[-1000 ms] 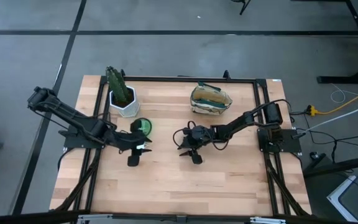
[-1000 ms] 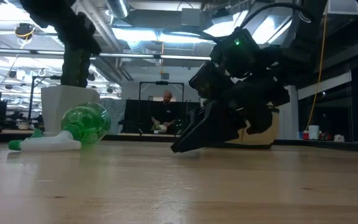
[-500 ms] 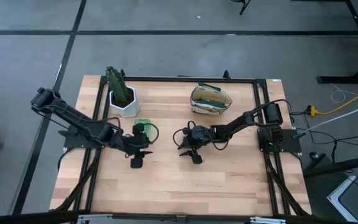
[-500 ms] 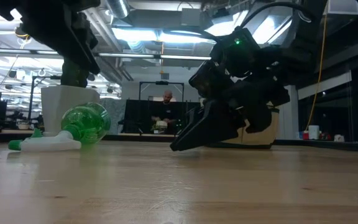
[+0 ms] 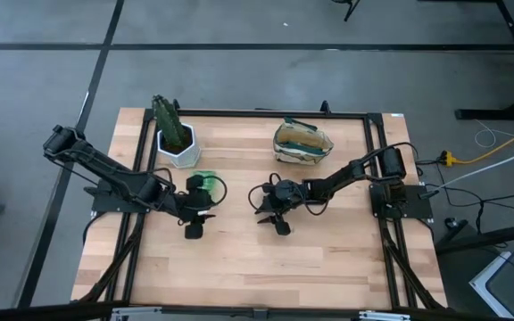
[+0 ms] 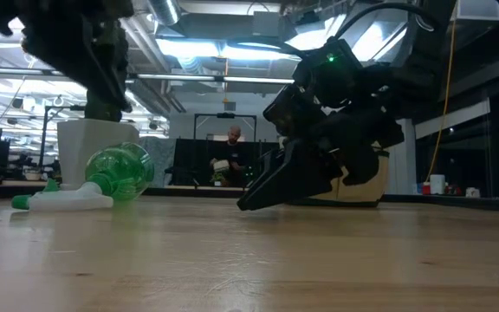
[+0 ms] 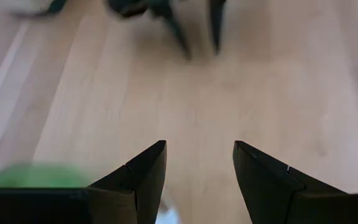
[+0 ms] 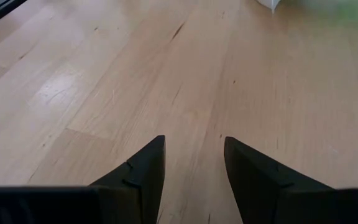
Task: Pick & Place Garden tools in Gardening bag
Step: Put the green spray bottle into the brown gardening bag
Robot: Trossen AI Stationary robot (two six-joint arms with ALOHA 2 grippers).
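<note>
A green-and-white spray bottle (image 6: 118, 176) lies on its side on the table, just in front of the white pot. In the high view the bottle (image 5: 207, 180) is partly covered by my left arm. My left gripper (image 5: 212, 196) is open above it and points toward the table's right. In the left wrist view a green blur (image 7: 30, 176) lies beside my left gripper (image 7: 197, 158). My right gripper (image 5: 259, 201) is open and empty, low over the table's middle (image 8: 192, 149). The beige bag (image 5: 302, 143) stands at the far side. No other tools show on the table.
A white pot with a cactus (image 5: 176, 141) stands at the far left, close behind the bottle. The two grippers face each other about a hand's width apart. Bare wood lies along the near half of the table (image 5: 257, 267). A person shows in the room behind (image 6: 234, 149).
My left gripper has come down a little and now stands over the green bottle, which it covers in part in the high view. The bottle has stayed where it was. My right arm has kept still.
</note>
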